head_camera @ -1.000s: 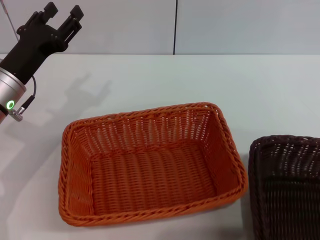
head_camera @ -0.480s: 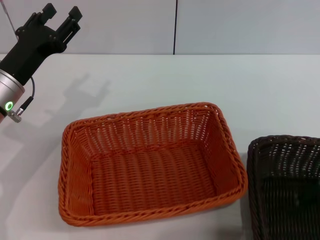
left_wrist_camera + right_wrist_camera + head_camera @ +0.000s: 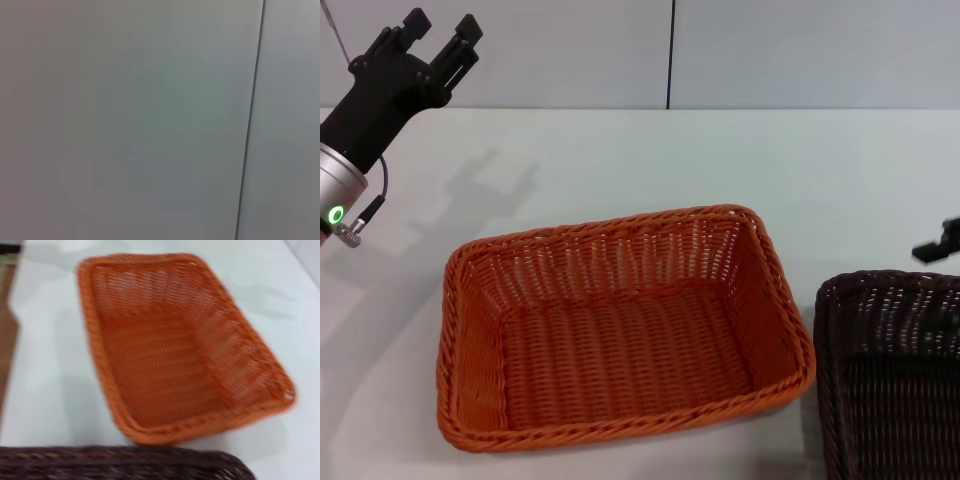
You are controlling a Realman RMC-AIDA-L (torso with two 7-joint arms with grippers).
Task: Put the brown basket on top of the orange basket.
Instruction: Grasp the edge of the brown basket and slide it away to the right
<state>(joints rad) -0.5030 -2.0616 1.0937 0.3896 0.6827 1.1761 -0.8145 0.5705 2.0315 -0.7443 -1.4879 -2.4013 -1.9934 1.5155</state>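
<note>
Standing at the far left, the left hand (image 3: 442, 34) is raised well above the white surface (image 3: 650, 160), its fingers spread with nothing between them, well apart from both baskets and looking idle. The orange basket (image 3: 620, 325) sits in the middle of the surface, open side up and empty. Just beside it on the right, not quite touching as far as I can see, rests the brown basket (image 3: 890, 380), partly cut off at the edge. Above its far rim a small dark piece of the right hand (image 3: 938, 243) pokes in; whether that one is spread or pressed together I cannot tell. From the right wrist, the brown basket's rim (image 3: 125, 462) lies close under the camera. To my eye nothing is stacked yet: gripping, lifting and setting down all remain.
</note>
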